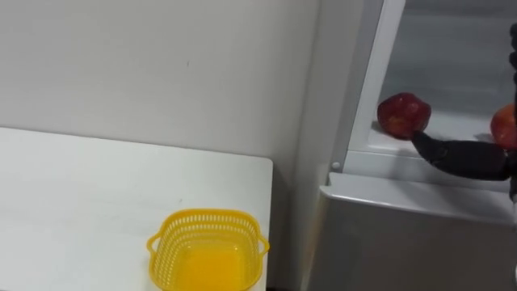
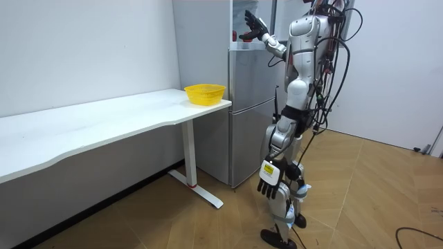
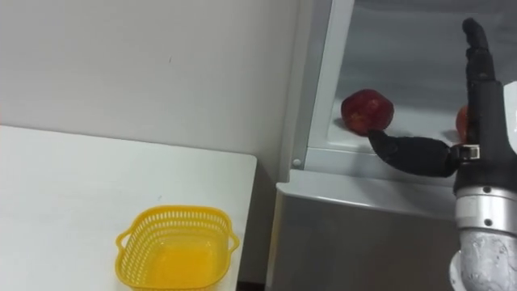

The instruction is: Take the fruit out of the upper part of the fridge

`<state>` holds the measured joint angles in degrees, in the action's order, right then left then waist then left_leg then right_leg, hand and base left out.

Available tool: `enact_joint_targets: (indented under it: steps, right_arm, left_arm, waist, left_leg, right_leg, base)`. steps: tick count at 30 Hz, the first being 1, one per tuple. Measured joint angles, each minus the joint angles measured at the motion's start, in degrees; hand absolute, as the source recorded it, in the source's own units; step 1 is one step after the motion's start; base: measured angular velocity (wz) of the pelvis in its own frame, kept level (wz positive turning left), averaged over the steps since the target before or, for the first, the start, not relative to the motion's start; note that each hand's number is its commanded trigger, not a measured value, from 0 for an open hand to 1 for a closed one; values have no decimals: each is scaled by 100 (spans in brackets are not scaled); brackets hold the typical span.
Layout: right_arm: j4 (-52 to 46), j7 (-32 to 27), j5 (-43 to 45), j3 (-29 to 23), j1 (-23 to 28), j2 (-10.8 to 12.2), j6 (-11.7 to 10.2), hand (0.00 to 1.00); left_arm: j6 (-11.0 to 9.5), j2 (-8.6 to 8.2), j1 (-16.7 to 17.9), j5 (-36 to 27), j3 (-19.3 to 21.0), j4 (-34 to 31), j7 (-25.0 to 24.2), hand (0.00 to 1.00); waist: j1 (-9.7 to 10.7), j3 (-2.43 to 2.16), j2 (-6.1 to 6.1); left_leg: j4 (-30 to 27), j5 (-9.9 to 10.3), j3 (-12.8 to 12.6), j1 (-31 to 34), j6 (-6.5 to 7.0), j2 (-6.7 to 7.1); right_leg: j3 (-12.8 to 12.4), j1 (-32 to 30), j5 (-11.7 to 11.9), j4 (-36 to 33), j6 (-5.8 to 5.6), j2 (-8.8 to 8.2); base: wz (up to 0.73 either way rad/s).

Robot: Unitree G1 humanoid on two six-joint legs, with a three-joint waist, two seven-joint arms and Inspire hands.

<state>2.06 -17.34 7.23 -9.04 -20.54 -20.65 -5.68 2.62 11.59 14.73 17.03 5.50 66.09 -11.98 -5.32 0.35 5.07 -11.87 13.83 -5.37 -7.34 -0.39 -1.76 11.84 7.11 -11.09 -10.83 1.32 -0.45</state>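
On fridge shelf (image 3: 420, 121), open right hand (image 3: 485, 105) beside apple (image 3: 366, 111), second apple (image 3: 460, 121) half hidden

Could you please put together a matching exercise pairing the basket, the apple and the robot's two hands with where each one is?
Things:
1 basket
2 apple
3 right hand
4 left hand

Places:
A hanging by the robot's side
B on the fridge shelf
C on the table
D raised, open, beside the apple

Pairs: 1-C; 2-B; 3-D; 4-A
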Motion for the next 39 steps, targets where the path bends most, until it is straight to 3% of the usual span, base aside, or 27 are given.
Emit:
enact_joint_targets:
  steps: [3, 11, 25, 39]
  right_arm:
    - [241, 4, -154, 99, -197, -29, 175, 0]
    - [404, 1, -494, 120, -364, -81, 323, 0]
    - [703, 130, -1172, 334, -538, -178, 376, 0]
    - [1103, 205, -1588, 418, -813, -323, 402, 0]
  left_arm:
    - [66, 6, -3, -2, -5, -8, 2, 0]
    - [158, 50, 34, -2, -10, -97, 6, 0]
    - [240, 72, 165, 5, -17, -449, 19, 0]
    - [335, 72, 147, 1, -15, -599, 26, 0]
  waist:
    - [12, -1, -1]
    - [18, -38, -11]
    - [11, -8, -79]
    - [-9, -17, -62]
  left_leg:
    - [0, -6, 4, 3, 10, 12]
    - [-5, -13, 82, 72, 19, 33]
    - [-3, -27, 78, 69, 20, 34]
    - [-2, -28, 79, 81, 20, 36]
  right_leg:
    - [0, -2, 0, -6, -1, -11]
    - [82, -22, -1, 0, -4, -29]
    - [105, -5, -1, 4, -5, -34]
    - [104, -35, -1, 2, -5, -34]
  base:
    - [0]
    - [5]
    - [0]
    - [0]
